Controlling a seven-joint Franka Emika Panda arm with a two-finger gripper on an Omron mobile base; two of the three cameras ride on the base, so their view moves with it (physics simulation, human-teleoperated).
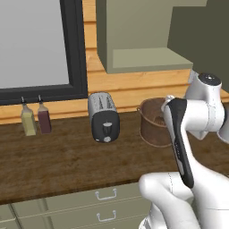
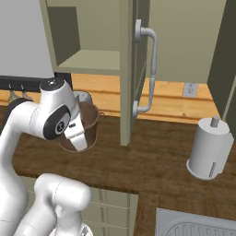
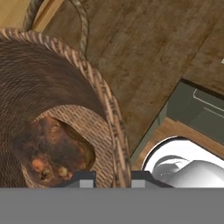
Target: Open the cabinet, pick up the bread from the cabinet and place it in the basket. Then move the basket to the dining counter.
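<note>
Brown woven basket [image 3: 52, 87] holds dark, crusty bread [image 3: 50, 151].

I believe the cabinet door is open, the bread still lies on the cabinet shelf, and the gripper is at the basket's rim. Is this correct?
Not quite. The bread lies at the bottom of the basket, as the hand view shows, not on the shelf. The rest stands: the cabinet door is open, and the gripper is shut on the basket's rim.

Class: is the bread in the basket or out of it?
In. The hand view shows the bread lying on the bottom of the basket, inside its woven wall.
</note>
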